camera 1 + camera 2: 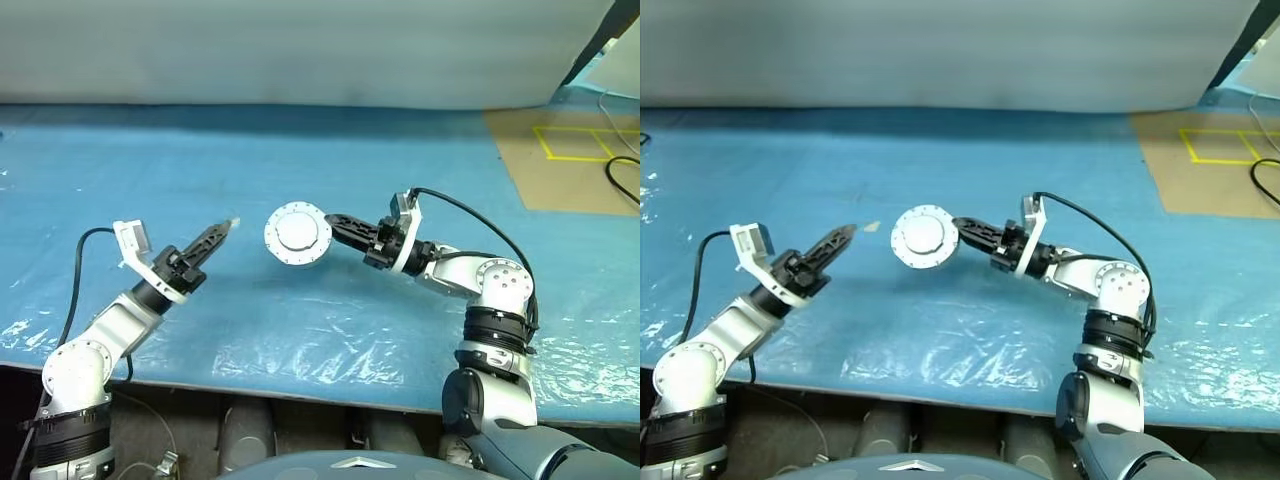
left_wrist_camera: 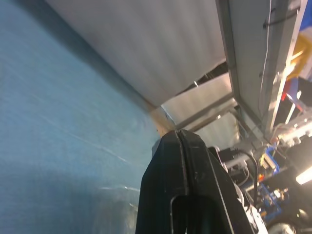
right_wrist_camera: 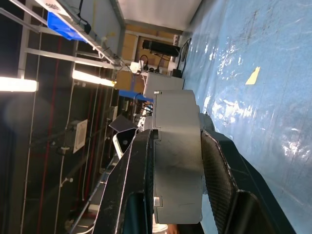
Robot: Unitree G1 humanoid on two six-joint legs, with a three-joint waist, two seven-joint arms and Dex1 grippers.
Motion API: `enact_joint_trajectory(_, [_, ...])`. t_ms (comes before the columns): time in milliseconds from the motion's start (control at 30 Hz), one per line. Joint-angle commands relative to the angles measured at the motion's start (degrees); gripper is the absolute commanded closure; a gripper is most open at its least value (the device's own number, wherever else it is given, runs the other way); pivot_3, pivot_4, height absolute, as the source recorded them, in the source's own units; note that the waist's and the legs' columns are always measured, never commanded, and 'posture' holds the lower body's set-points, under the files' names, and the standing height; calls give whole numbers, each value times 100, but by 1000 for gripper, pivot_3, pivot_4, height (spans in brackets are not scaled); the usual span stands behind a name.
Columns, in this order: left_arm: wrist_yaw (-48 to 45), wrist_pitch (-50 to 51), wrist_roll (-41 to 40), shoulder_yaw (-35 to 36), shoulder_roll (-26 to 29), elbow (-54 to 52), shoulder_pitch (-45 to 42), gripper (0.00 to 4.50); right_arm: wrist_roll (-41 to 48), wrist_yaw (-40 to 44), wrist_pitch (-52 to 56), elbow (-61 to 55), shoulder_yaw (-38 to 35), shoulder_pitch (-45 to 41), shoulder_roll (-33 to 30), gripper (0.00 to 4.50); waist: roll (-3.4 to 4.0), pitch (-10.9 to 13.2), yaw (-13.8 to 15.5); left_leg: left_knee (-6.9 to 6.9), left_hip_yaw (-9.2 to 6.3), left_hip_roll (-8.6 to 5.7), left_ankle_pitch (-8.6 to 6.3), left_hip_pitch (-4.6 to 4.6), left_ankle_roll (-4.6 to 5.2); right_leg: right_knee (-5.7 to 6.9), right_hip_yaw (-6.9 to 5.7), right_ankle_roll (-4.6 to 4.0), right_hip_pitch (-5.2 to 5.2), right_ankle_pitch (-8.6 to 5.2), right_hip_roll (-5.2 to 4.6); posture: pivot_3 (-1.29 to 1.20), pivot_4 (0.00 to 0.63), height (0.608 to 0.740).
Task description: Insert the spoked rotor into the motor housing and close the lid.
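Observation:
My right gripper (image 1: 327,232) is shut on a thick round pale silver unit held above the blue sheet. Its flat face with a notched rim, the lid (image 1: 297,234), is turned up toward the head camera. In the right wrist view the unit stands edge-on between the black fingers (image 3: 134,170), and a seam splits its grey side wall into a thin part and the thicker motor housing (image 3: 178,146). No windings show, and the spoked rotor is hidden. My left gripper (image 1: 226,228) hangs to the left of the unit, apart from it, its fingers (image 2: 168,161) pressed together on nothing.
The table wears a crinkled blue plastic sheet (image 1: 300,330), with its front edge close to me. A small yellow scrap (image 1: 871,226) lies on it between the grippers. Brown board with yellow tape (image 1: 570,150) and a black cable (image 1: 622,178) sit at the back right.

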Motion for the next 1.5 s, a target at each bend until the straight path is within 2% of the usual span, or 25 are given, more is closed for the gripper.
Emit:
enact_joint_trajectory(33, [-31, 175, -635, 230, -103, 139, 56, 3603, 565, -76, -182, -76, -201, -296, 57, 3348, 0, 0, 1, 0, 0, 1, 0, 0, 0, 0, 0, 1, 0, 1, 0, 0, 150, 740])
enact_joint_trajectory(200, [-174, 758, -1159, -9, -107, 170, 337, 1922, 730, -295, -321, -1, -155, -385, 93, 3348, -1, 0, -12, 0, -1, 2, -1, 2, -2, 2, -1, 5, 0, 2, 1, 0, 150, 740])
enact_joint_trajectory(400, [-66, 762, -1203, 2, -310, 670, 193, 9, 1065, -534, -354, -75, -84, -399, 94, 3348, -2, 0, -4, 3, -3, 2, -2, 2, -4, 4, -2, 8, 0, 4, 2, 0, 150, 740])
enact_joint_trajectory(1000, [-399, 1197, -920, -811, -979, 1066, -1044, 9, 1779, -1015, -695, -272, 314, -195, -106, 3348, -4, 0, 88, 14, -10, -1, -1, -1, -5, 6, -2, 24, 6, 14, 1, 0, 150, 740])
enact_joint_trajectory(1267, [-649, 1180, -296, -984, -1262, 1774, -1760, 9, 2014, -1150, -908, -382, 525, -56, -223, 3348, -4, 0, 95, 24, -16, -3, -1, -11, -4, 6, -3, 31, 6, 18, 0, 0, 150, 740])
enact_joint_trajectory(1500, [-891, 1303, 81, -872, -1126, 1899, -1690, 9, 2184, -1242, -1052, -513, 652, 92, -318, 3348, -5, 0, 84, 22, -20, -2, -1, -14, -4, 6, -10, 31, 5, 18, 0, 0, 150, 740])
